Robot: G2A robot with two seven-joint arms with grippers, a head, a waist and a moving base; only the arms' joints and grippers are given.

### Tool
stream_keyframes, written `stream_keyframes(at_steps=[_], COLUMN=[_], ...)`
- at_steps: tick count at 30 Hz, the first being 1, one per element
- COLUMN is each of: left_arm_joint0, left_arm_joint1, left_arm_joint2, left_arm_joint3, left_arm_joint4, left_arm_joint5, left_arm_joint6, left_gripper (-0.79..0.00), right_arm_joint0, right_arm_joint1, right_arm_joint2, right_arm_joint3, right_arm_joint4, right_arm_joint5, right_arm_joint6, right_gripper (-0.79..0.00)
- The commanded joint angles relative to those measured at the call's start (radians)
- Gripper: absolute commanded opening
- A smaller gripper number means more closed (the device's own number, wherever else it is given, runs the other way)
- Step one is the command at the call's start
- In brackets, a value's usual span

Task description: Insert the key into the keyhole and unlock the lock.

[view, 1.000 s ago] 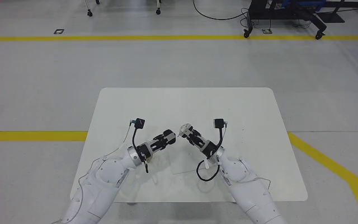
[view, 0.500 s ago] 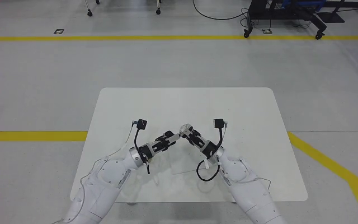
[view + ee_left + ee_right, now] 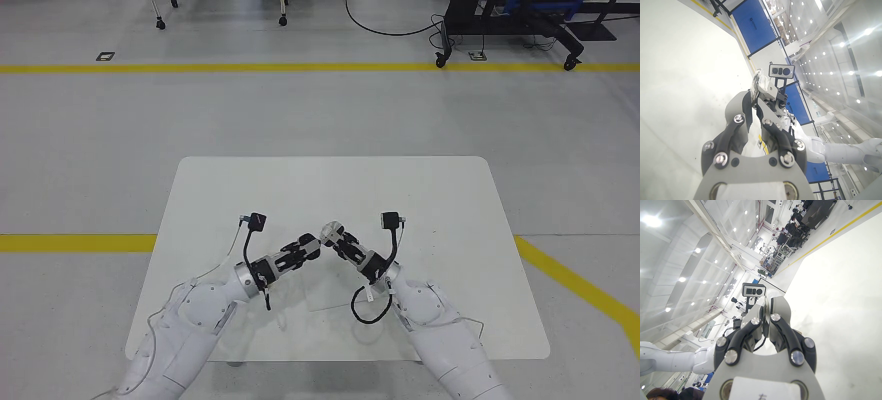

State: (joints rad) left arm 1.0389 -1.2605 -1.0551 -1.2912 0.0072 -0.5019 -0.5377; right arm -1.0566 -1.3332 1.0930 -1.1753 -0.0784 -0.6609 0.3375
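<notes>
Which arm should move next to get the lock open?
Left, probably. The left fingers are slightly apart with their tips right at the silvery lock, so they only need to close and push in. Anything between them is too small to tell. The right fingers clamp the lock and should just hold steady.

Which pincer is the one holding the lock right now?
The right pincer: it is shut on the silvery lock. The left pincer only meets that lock tip-first from the opposite side.
</notes>
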Motion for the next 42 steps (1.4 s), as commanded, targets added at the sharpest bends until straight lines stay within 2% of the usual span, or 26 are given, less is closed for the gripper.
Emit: stream_keyframes(at_steps=[1,4,7,14,17,30,33,36,38,40,41,42], left_arm_joint0=[-0.002,-0.007,-0.009,-0.012,-0.012,-0.005,-0.006,-0.007,-0.008,-0.008,-0.008,-0.007], left_arm_joint1=[-0.001,-0.003,-0.004,-0.005,-0.005,-0.003,-0.003,-0.004,-0.005,-0.005,-0.005,-0.005], left_arm_joint2=[0.002,0.006,0.008,0.006,0.003,-0.013,-0.011,-0.007,-0.004,-0.003,-0.002,-0.003], left_arm_joint3=[0.003,0.007,0.01,0.016,0.015,0.018,0.019,0.021,0.022,0.024,0.024,0.025], left_arm_joint4=[0.001,-0.003,-0.004,0.009,0.01,-0.042,-0.045,-0.042,-0.038,-0.036,-0.035,-0.035], left_arm_joint5=[-0.001,-0.001,-0.001,0.007,0.005,-0.013,-0.012,-0.014,-0.016,-0.017,-0.019,-0.019], left_arm_joint6=[0.0,0.001,0.001,0.005,0.002,-0.038,-0.045,-0.05,-0.052,-0.052,-0.054,-0.054], left_gripper=[-0.708,-0.723,-0.785,-0.785,-0.785,-0.785,-0.785,-0.785,-0.785,-0.785,-0.785,-0.785], right_arm_joint0=[0.0,0.001,0.001,0.001,0.002,-0.013,-0.017,-0.018,-0.018,-0.018,-0.017,-0.017], right_arm_joint1=[0.0,0.0,-0.001,-0.001,0.0,0.009,0.01,0.011,0.011,0.011,0.012,0.012], right_arm_joint2=[0.0,0.0,0.0,0.003,0.005,0.028,0.031,0.031,0.03,0.03,0.03,0.03], right_arm_joint3=[-0.001,-0.002,-0.003,-0.01,-0.012,-0.026,-0.03,-0.031,-0.031,-0.031,-0.03,-0.03], right_arm_joint4=[-0.002,-0.006,-0.009,-0.014,-0.018,-0.01,-0.004,-0.003,-0.003,0.001,0.001,0.0], right_arm_joint5=[0.001,0.002,0.005,0.007,0.009,0.002,0.0,0.001,0.002,0.003,0.003,0.004], right_arm_joint6=[0.001,0.002,0.005,0.008,0.014,0.052,0.065,0.072,0.073,0.076,0.078,0.079], right_gripper=[-0.785,-0.785,-0.785,-0.785,-0.727,-0.711,-0.659,-0.646,-0.656,-0.717,-0.776,-0.785])
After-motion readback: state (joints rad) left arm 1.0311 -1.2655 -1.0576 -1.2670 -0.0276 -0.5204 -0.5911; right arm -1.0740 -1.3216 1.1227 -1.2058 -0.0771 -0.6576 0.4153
